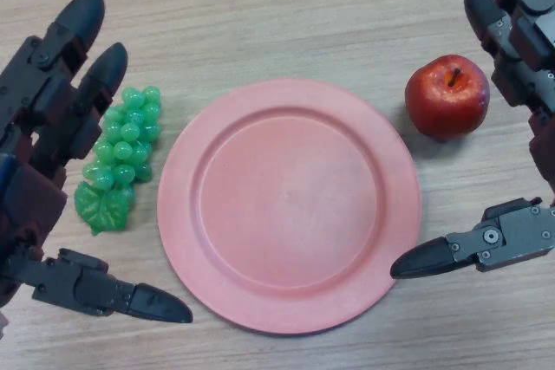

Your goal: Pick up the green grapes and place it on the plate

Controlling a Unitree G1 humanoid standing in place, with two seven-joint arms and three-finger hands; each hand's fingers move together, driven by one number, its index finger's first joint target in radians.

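Green grapes (121, 158) lay on the table (286, 15) in the head view, just left of the pink plate (290, 205). The left hand (39, 140) was spread wide beside them, not touching. The right hand (512, 127) was spread too, near the apple (447, 96). The bunch looked light, bumpy and slippery; gripping its middle seemed best.
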